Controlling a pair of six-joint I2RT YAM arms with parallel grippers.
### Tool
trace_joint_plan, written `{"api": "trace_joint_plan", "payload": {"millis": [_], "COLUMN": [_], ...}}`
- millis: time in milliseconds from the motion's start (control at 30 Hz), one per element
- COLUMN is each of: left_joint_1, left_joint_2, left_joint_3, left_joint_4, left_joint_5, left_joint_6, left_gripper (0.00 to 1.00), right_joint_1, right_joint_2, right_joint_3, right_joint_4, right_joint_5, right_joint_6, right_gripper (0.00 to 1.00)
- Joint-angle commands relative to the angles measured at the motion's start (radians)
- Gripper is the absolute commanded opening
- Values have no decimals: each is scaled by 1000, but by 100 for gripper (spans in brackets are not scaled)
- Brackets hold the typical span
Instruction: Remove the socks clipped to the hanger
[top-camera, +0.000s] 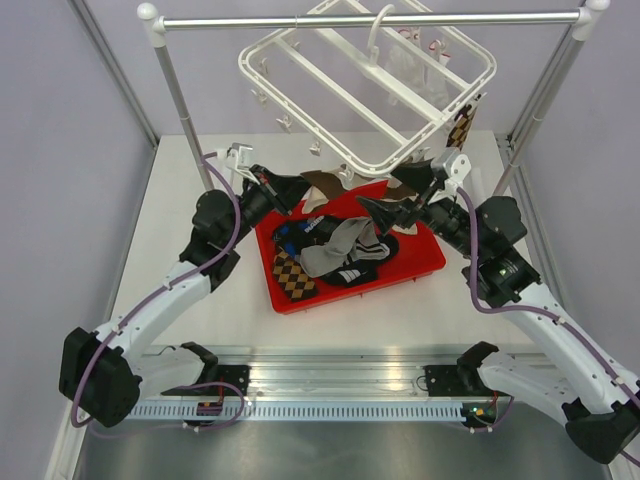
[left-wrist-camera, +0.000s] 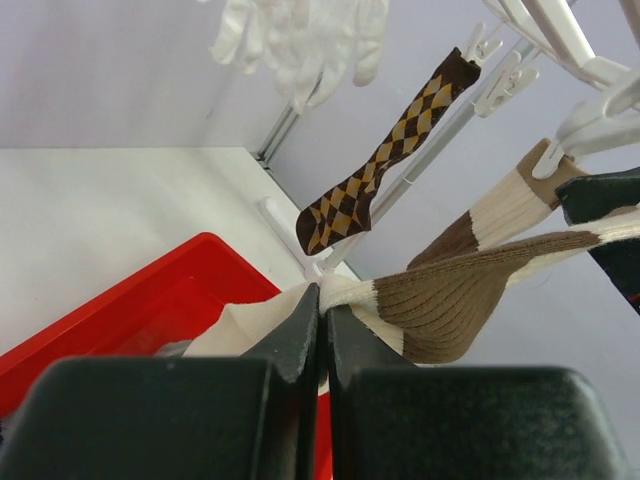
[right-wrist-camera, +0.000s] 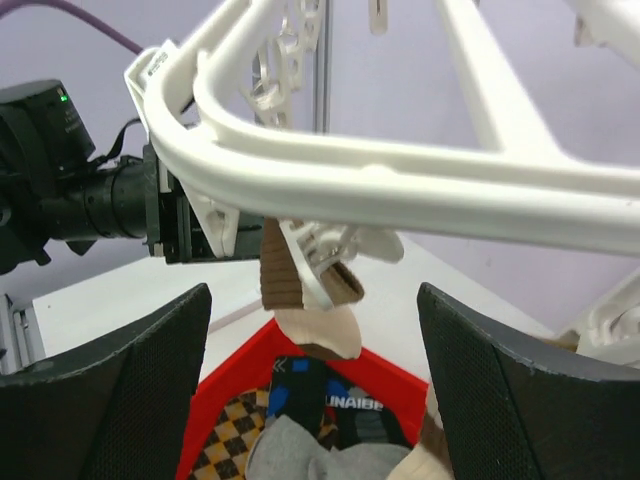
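Note:
The white hanger (top-camera: 400, 110) hangs tilted from the rail, and its frame also shows in the right wrist view (right-wrist-camera: 400, 180). My left gripper (top-camera: 298, 194) (left-wrist-camera: 323, 300) is shut on the cream end of a brown-cream striped sock (top-camera: 322, 183) (left-wrist-camera: 450, 290), pulled taut over the tray. A clip holds a striped sock (right-wrist-camera: 315, 325) just below the frame, between the fingers of my open, empty right gripper (top-camera: 390, 195) (right-wrist-camera: 315, 300). A brown-mustard argyle sock (top-camera: 462, 128) (left-wrist-camera: 385, 155) hangs clipped at the hanger's far right corner. Another striped sock (left-wrist-camera: 500, 210) hangs from a clip.
A red tray (top-camera: 425, 265) (left-wrist-camera: 150, 300) (right-wrist-camera: 225, 400) under the hanger holds an argyle sock (top-camera: 293, 272), a grey sock (top-camera: 335, 245) and a black-blue sock (right-wrist-camera: 315, 400). A white glove (left-wrist-camera: 300, 35) hangs on the hanger. The silver rail stand (top-camera: 180, 100) surrounds the work area.

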Motion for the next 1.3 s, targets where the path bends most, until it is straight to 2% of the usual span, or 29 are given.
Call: {"api": "trace_joint_plan", "payload": {"millis": [0, 267, 500, 633, 733, 800, 1000, 1067, 1100, 1133, 1267], "left_joint_1": [9, 13, 18, 18, 18, 18, 18, 18, 18, 19, 18], "left_joint_2": [-14, -11, -9, -3, -1, -3, 2, -1, -3, -3, -14], "left_joint_3": [50, 73, 78, 79, 81, 82, 89, 87, 89, 87, 98], "left_joint_4": [-12, -33, -39, -39, -39, -39, -44, -44, -45, -45, -61], "left_joint_5": [39, 62, 66, 72, 74, 74, 83, 86, 85, 86, 98], "left_joint_6": [-37, -48, -46, -52, -52, -51, -54, -55, -57, -58, -63], "left_gripper": [2, 2, 2, 2, 2, 2, 2, 2, 2, 2, 2], "right_joint_1": [-15, -25, -28, -26, -26, -26, -26, -26, -26, -26, -28], "right_joint_2": [-23, -8, -5, 0, 2, 0, -6, -9, -11, -9, -11], "right_joint_3": [-8, 5, 19, 35, 39, 41, 42, 39, 36, 35, 32], "right_joint_4": [142, 192, 182, 165, 153, 153, 163, 166, 166, 163, 134], "right_joint_5": [-53, -61, -59, -53, -48, -48, -27, 1, 10, 21, 19], "right_joint_6": [16, 10, 8, 4, 5, 10, 7, 5, 2, -6, -41], "right_gripper": [87, 87, 81, 70, 51, 50, 51, 59, 68, 73, 80]}}
